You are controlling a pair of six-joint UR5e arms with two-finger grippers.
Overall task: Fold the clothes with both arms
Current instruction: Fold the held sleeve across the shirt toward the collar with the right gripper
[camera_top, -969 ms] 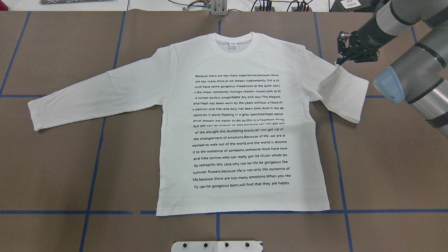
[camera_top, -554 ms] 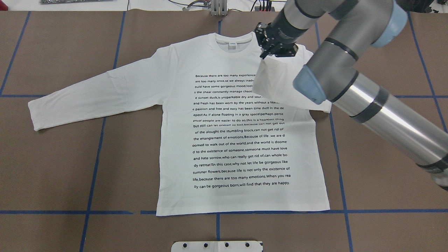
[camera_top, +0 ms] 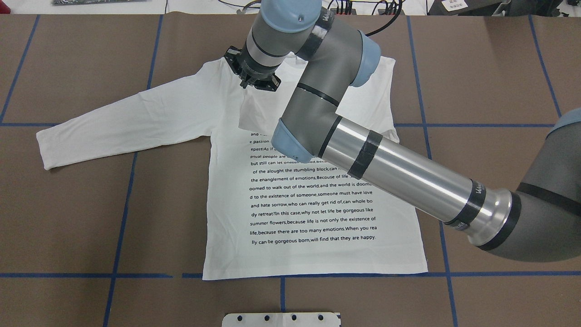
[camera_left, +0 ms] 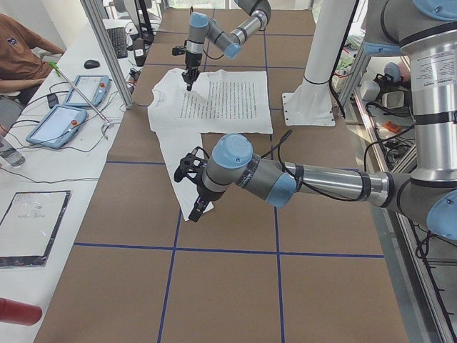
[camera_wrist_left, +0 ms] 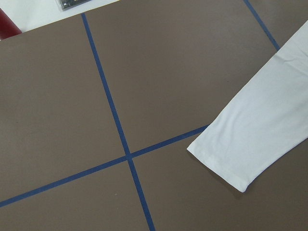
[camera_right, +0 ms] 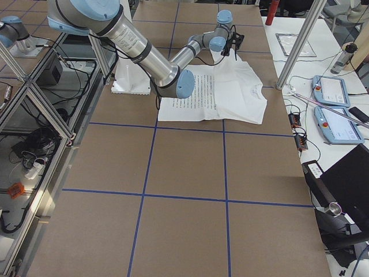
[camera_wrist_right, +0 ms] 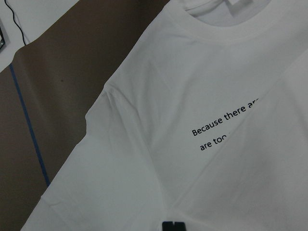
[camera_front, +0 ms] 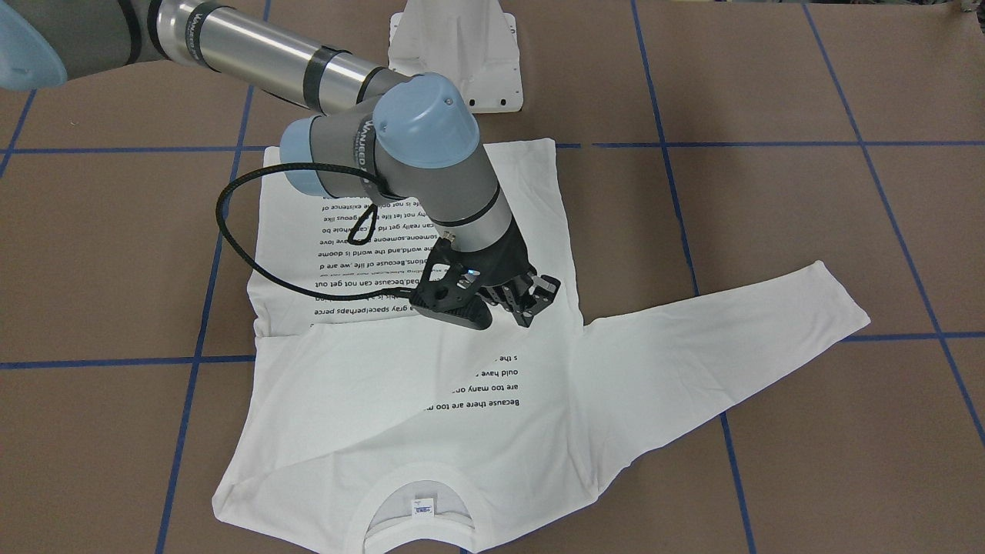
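Right gripper: fingers drawn in close, pinching the cuff end of the right sleeve, just above the chest of the T-shirt. The wrist view shows two black fingertips at the bottom edge, with white cloth against them.

Right under and beside the fingers, the held sleeve is folded in across the chest and hides the upper text lines. Line starts ("Because there", "are too") show past its edge. Ahead of the gripper are the ribbed collar and neck label. Behind the wrist, the lower text and hem lie flat and face up.

Out to the far side from the right arm, the left sleeve is stretched out straight on the brown table, crossing a blue tape line. Beyond the hem, on the arm's base side, is the white pedestal.

Left gripper: seen only in the side views, raised off the table, and wide open. Its wrist camera looks down on the left cuff, which lies flat and well below it.
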